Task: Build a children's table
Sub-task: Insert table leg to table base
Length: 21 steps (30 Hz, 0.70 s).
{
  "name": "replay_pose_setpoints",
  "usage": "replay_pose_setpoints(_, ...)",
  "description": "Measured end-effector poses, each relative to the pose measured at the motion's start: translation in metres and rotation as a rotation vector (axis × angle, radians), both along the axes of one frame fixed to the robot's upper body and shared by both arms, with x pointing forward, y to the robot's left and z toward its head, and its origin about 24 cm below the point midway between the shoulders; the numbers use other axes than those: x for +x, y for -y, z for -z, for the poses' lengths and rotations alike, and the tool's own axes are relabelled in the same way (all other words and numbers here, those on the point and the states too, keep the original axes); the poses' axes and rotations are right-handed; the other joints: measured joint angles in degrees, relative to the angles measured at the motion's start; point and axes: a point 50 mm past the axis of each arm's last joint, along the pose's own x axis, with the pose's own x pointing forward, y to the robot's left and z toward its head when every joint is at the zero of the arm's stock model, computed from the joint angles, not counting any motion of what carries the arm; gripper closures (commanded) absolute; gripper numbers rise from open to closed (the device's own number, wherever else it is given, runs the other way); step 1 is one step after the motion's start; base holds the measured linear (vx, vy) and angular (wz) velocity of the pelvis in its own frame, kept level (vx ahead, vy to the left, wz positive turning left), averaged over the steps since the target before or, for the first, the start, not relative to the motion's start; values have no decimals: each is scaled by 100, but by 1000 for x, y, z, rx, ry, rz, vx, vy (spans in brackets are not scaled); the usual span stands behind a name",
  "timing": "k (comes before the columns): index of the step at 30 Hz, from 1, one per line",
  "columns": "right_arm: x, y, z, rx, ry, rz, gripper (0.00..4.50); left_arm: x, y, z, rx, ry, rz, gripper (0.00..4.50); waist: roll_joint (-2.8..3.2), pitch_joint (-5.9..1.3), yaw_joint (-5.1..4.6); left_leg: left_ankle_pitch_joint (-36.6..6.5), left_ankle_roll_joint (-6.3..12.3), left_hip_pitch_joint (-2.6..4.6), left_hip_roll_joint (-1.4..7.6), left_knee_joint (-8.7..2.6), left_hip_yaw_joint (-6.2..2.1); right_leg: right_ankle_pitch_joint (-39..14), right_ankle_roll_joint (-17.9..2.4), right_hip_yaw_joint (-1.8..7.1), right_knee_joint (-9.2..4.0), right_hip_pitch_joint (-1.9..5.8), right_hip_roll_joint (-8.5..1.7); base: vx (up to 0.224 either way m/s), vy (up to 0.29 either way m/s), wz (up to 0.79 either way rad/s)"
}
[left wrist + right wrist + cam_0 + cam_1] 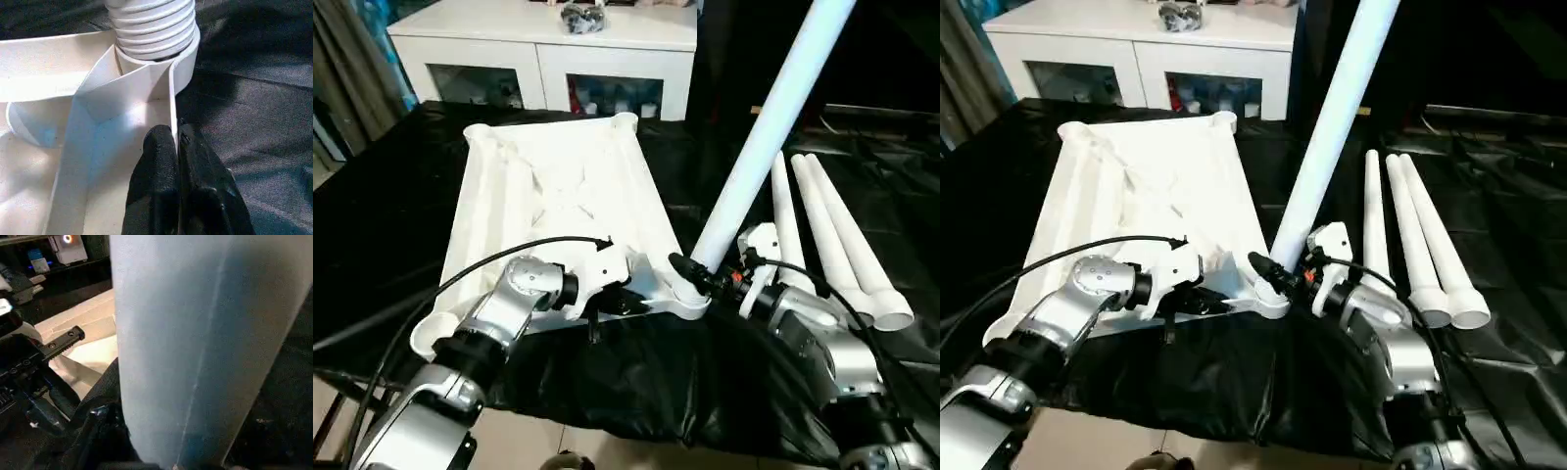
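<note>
Clenched on the upturned tabletop's near rim, the left gripper steadies it on the bench; right gripper grasps a leaning leg at the near corner socket. Three legs lie waiting.

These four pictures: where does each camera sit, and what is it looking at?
Left eye: on the head, looking down over both silver forearms at the white ribbed plastic tabletop.
Right eye: beside it, same scene; three spare white cylindrical legs.
Left wrist: along the shut left gripper, pinching the tabletop's edge wall.
Right wrist: along the right gripper, clasping the tilted white leg.
Shared: that leg's threaded end in the corner socket.
</note>
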Motion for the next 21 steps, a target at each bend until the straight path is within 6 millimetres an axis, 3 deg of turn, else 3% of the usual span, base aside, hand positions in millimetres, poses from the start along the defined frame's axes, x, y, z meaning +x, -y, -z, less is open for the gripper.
replay_pose_setpoints(14, 13, -1, -7, -21, -6, -67, 259, 15, 3, -7, 21, 40, 47, 450, 47, 4, -19, 9, 15, -25, 6, 1, 6, 46, -50, -8, -35, 10, 3, 0, 0, 0)
replay_pose_setpoints(21, 17, -8, -5, 25, -27, -45, 259, 16, -4, -7, 1, -46, 11, 450, 58, 8, -117, 9, 17, -26, 10, 1, 9, 45, -52, -8, -44, 8, 4, 0, 0, 0)
